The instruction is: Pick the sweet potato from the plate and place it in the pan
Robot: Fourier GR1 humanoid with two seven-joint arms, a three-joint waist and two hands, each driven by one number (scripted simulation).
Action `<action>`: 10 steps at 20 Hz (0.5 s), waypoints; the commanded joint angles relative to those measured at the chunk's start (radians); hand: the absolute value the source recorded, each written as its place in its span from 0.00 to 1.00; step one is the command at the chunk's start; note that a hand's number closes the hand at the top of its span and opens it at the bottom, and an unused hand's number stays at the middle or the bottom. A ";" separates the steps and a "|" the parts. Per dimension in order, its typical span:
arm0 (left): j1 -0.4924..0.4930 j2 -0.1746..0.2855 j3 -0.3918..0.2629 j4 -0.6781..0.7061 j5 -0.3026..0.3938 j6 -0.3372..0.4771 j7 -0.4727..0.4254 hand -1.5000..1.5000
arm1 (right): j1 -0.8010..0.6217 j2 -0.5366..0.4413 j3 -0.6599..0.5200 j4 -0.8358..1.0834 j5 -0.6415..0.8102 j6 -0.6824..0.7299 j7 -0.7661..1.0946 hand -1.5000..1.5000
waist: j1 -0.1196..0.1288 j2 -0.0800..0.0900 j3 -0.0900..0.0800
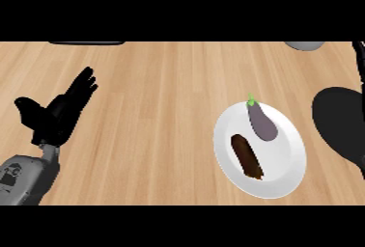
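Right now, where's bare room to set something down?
Widest free patch: the bare counter between the left hand and the plate. The strip above the plate is bare too. Crowded: the right side, a narrow gap between plate and pan, and the plate holds eggplant and sweet potato.

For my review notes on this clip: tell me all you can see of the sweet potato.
The sweet potato is dark brown, elongated, dull-skinned and whole. It lies flat on the white plate, left of its middle, its long axis nearly up the view. The purple eggplant lies just beyond its far end, seemingly apart. No hand touches it.
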 commanded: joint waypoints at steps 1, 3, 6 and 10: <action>0.058 -0.038 0.026 0.047 0.011 0.013 -0.024 0.50 | 0.052 0.004 0.066 -0.066 0.073 -0.013 0.048 1.00 | 0.001 -0.003 0.031; 0.136 -0.114 0.012 0.031 0.014 0.120 0.006 0.50 | 0.103 0.015 0.197 -0.088 0.180 -0.046 0.126 1.00 | 0.013 -0.008 0.029; 0.239 -0.183 0.062 0.104 0.060 0.191 -0.016 0.50 | 0.159 -0.009 0.305 -0.059 0.262 -0.021 0.210 1.00 | 0.030 -0.003 0.025; 0.261 -0.209 0.057 0.097 0.075 0.193 -0.016 0.50 | 0.274 -0.053 0.389 -0.115 0.669 -0.260 0.057 0.00 | -0.026 -0.022 0.026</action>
